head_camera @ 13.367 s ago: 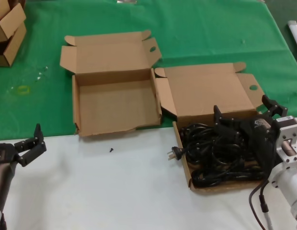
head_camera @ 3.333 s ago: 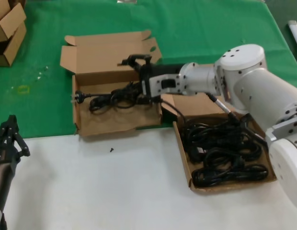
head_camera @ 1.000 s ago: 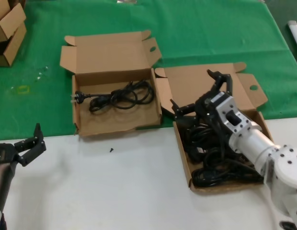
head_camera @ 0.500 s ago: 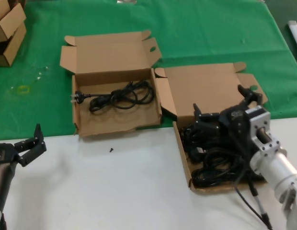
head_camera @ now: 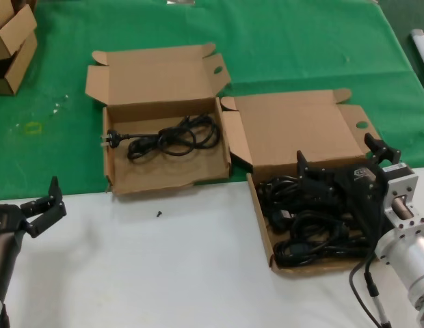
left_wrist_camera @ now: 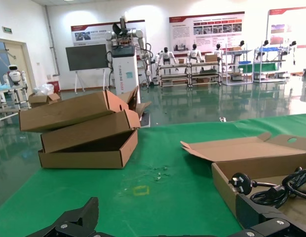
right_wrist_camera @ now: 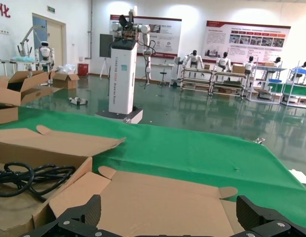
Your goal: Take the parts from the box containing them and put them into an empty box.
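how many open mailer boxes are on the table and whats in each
2. The box on the left sits on the green cloth with one coiled power cord in it. The box on the right holds a pile of cords, under the open right gripper.

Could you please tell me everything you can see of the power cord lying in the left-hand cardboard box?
The power cord is a thin black rubbery cable, loosely coiled in overlapping loops, with a straight stretch running out to a pronged plug. It lies flat on the floor of the left box, a shallow brown cardboard mailer with its lid flap open, and is the only cord in there. The coil sits toward the box's back right, the plug close to the left wall. Neither gripper touches it.
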`<action>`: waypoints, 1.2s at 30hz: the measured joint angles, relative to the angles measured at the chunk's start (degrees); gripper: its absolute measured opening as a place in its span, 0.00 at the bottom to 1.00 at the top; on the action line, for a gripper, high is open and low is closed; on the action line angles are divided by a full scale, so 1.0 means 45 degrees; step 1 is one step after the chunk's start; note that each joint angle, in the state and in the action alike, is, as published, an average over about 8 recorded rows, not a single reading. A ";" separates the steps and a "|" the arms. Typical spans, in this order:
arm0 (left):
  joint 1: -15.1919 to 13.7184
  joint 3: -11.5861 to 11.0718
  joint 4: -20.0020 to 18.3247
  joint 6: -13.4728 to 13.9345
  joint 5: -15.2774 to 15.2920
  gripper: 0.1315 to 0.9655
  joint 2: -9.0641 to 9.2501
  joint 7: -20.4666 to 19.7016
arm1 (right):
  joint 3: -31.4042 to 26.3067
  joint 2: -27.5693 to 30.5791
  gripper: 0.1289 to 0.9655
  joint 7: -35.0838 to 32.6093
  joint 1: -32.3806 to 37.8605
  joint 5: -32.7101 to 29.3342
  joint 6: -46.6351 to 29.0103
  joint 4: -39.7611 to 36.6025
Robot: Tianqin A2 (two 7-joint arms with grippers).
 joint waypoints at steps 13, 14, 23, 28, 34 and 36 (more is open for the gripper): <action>0.0000 0.0000 0.0000 0.0000 0.0000 1.00 0.0000 0.0000 | 0.0002 0.0001 1.00 0.0004 -0.0006 0.0002 0.0003 0.0005; 0.0000 0.0000 0.0000 0.0000 0.0000 1.00 0.0000 0.0000 | 0.0002 0.0001 1.00 0.0004 -0.0006 0.0002 0.0003 0.0005; 0.0000 0.0000 0.0000 0.0000 0.0000 1.00 0.0000 0.0000 | 0.0002 0.0001 1.00 0.0004 -0.0006 0.0002 0.0003 0.0005; 0.0000 0.0000 0.0000 0.0000 0.0000 1.00 0.0000 0.0000 | 0.0002 0.0001 1.00 0.0004 -0.0006 0.0002 0.0003 0.0005; 0.0000 0.0000 0.0000 0.0000 0.0000 1.00 0.0000 0.0000 | 0.0002 0.0001 1.00 0.0004 -0.0006 0.0002 0.0003 0.0005; 0.0000 0.0000 0.0000 0.0000 0.0000 1.00 0.0000 0.0000 | 0.0002 0.0001 1.00 0.0004 -0.0006 0.0002 0.0003 0.0005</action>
